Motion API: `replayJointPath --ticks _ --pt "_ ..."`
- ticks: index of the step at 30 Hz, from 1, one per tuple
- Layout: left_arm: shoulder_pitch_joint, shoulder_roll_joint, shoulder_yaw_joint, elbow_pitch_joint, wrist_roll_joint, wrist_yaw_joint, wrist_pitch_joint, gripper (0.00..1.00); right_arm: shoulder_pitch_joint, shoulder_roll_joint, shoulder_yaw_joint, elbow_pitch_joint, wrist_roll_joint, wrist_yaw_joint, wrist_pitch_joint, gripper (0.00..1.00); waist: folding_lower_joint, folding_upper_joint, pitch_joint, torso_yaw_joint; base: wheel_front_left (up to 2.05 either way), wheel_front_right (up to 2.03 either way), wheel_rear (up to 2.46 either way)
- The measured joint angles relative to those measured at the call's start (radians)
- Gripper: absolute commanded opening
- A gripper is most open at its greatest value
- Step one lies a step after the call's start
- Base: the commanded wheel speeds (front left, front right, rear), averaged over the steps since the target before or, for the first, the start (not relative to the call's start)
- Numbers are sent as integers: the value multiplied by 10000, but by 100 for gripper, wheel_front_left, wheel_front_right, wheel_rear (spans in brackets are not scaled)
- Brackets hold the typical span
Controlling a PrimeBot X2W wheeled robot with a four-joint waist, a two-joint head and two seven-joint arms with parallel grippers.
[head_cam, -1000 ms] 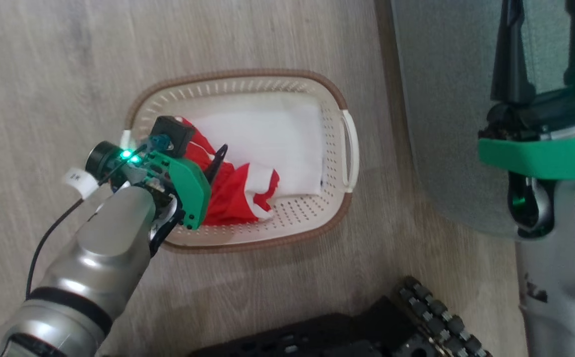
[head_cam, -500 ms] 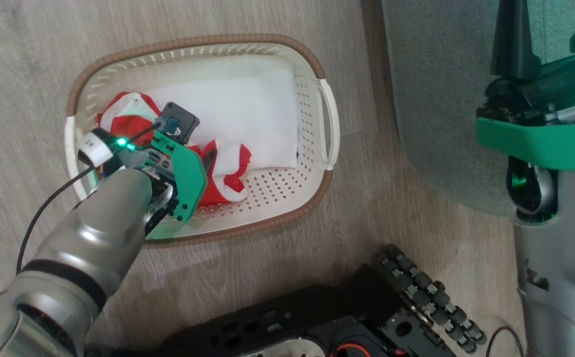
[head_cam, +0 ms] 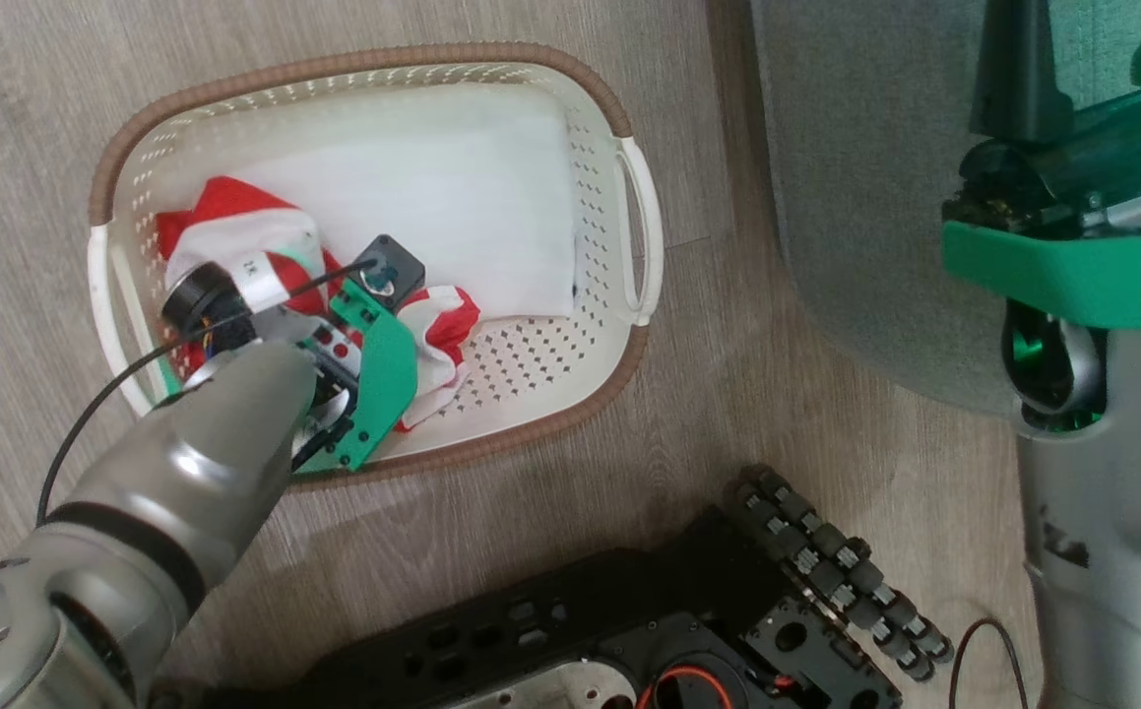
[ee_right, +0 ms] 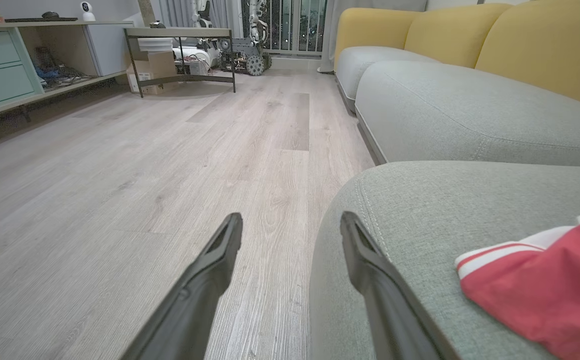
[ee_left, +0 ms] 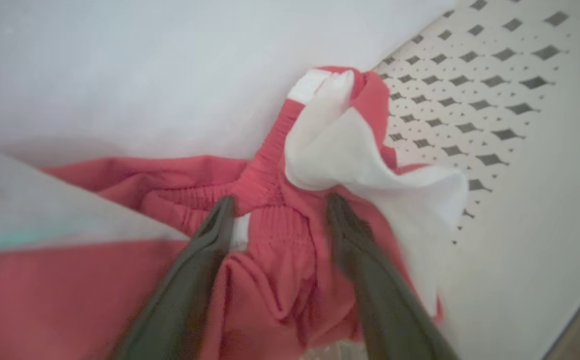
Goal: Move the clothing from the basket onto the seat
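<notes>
Our left claw [ee_left: 280, 200] stands wide, holding nothing yet, astride the waistband [ee_left: 269, 227] of the clothing [ee_left: 119, 280] bunched at the basket's [head_cam: 595, 197] left end. We should close on that thick fold, clear of the white liner [ee_left: 144, 65]. Our right claw [ee_right: 292, 220] is open, empty.

Left arm [head_cam: 186, 463] stretched forward and down, left gripper [ee_left: 279, 201] fingers parted — right gripper [ee_right: 291, 216] level, fingers wide apart

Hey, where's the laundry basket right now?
In the head view, the basket sits on the wood floor at upper left, just left of the seat, with the left gripper down inside it.
</notes>
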Motion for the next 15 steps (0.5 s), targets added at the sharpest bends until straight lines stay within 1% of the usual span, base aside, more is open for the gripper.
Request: replayJointPath --ticks 1,2,3,8,15 --pt "1 31 -69 -58 -50 0 165 46 -16 0 12 0 0 0 0 100 0 0 3 -4 0 0 0" --pt "4 73 -96 -128 -88 0 282 14 -50 0 13 4 2 0 0 100 0 0 1 -8 0 0 0" --pt "4 127 -104 -205 -134 0 360 0 -83 0 13 4 2 0 0 100 0 0 -4 -12 0 0 0" --pt "3 307 -123 -642 -276 0 458 0 -91 2 8 19 4 0 0 100 0 0 -64 -7 0 0 0" --pt "15 458 -138 -1045 -366 0 230 0 -91 2 6 109 88 0 0 100 0 0 -326 21 0 0 0"
